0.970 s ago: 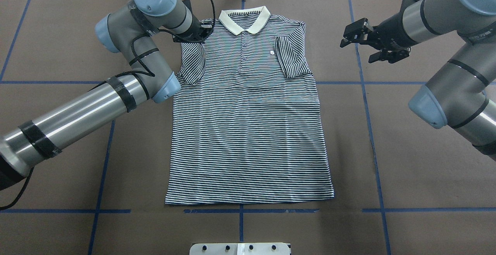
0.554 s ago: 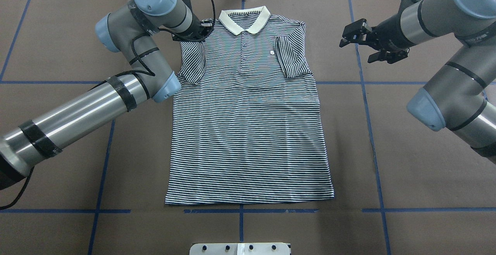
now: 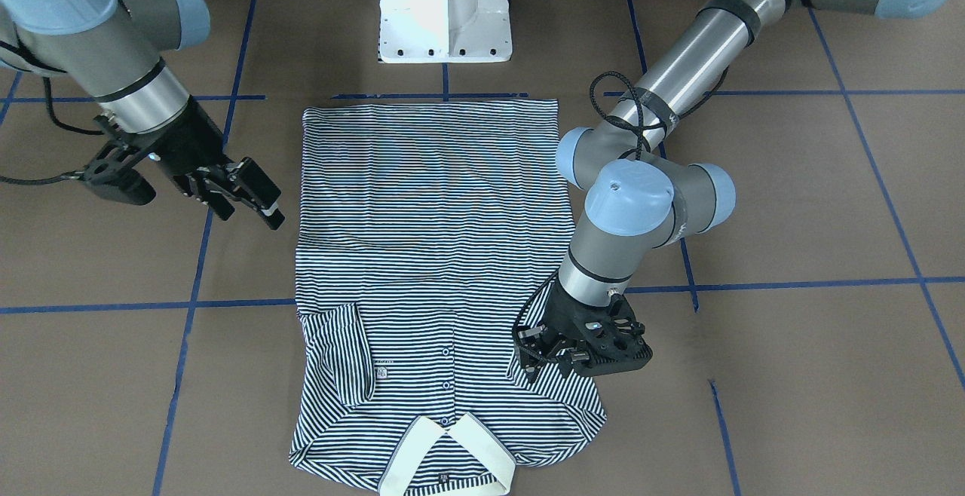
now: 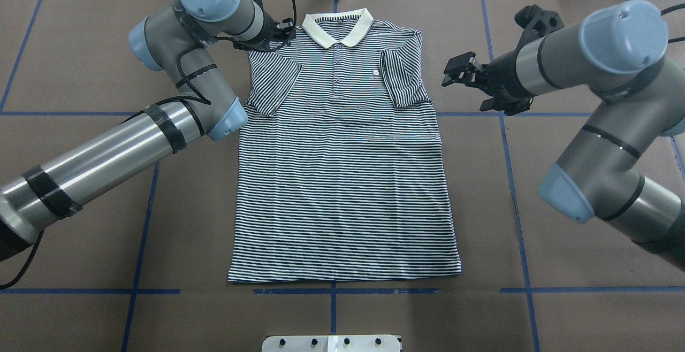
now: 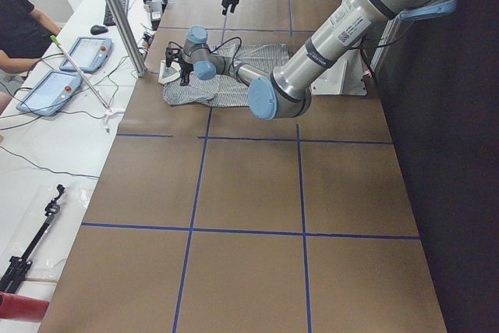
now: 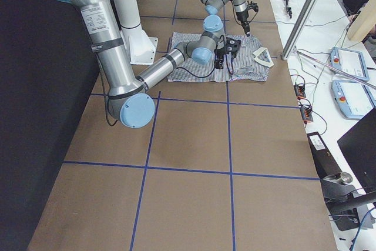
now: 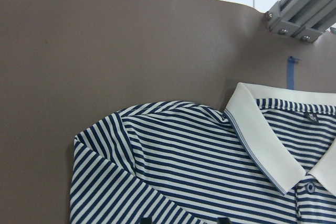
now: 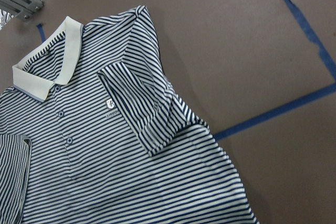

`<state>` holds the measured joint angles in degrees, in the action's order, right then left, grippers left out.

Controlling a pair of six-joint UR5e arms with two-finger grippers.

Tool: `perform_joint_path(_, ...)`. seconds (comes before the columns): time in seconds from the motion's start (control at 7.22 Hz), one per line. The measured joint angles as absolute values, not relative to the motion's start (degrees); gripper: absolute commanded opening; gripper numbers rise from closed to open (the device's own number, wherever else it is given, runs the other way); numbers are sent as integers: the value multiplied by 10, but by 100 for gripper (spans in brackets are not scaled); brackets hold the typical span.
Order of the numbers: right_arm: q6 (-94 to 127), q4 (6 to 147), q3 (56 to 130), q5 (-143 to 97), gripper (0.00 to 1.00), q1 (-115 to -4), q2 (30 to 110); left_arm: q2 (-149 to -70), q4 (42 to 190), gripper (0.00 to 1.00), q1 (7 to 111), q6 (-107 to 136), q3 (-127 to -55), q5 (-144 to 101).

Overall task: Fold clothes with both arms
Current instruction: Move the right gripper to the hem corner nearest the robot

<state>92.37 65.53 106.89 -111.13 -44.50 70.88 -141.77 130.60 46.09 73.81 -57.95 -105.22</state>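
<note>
Front-facing view: one short-sleeved polo shirt (image 3: 430, 240) of thin navy-and-white striped knit lies flat, front up, on the matte brown table cover (image 3: 791, 202), which is crossed by blue tape lines (image 3: 754, 283). The left gripper (image 3: 539, 356), black with two fingers, hangs tilted over the shirt's shoulder. The plain cream collar (image 3: 482, 443) is just beside it. The right gripper (image 3: 249, 206), black and two-fingered, hovers over bare cover just off the shirt's side edge, with its fingers spread and nothing between them. One white metal pedestal base (image 3: 445, 21) stands beyond the hem, between the two arms.

Overhead view: two jointed arms of grey metal with light-blue caps reach in, the left arm (image 4: 107, 159) and the right arm (image 4: 588, 74). Both sleeves are folded inward onto the chest. One tiny chest patch (image 4: 376, 72) sits against the sleeve nearer the right gripper. The left wrist hides its own fingers here.

Exterior left view: past the left gripper, off the table, stands an aluminium post (image 5: 117, 13). There is also a white bench with two blue-edged tablets (image 5: 86, 51) and one seated person (image 5: 19, 29).

Exterior right view: both grippers look small, and the shirt lies under and beside them.

Left wrist view: two dark fingertips (image 7: 144, 220) peek in at the lower edge, set apart above the striped cloth.

Right wrist view: one folded sleeve, smooth and soft-edged, lies ahead of this hand.
</note>
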Motion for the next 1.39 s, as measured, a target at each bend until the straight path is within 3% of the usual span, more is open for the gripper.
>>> perform_joint_path(0.42,1059,713,1153,-932,95,-243,772,-1304,1331,58,463,735,-713,-1130)
perform_joint_path(0.69,1142,742,1170,-813,90,-122,809,-1284,1340,61,463,735,-730,-1138)
perform_joint_path(1.25,1220,804,1176,-770,84,-71,832,-1281,1341,62,462,739,-732,-1139)
perform_joint_path(1.39,1224,813,1176,-771,75,-71,833,-1281,1341,62,461,740,-731,-1139)
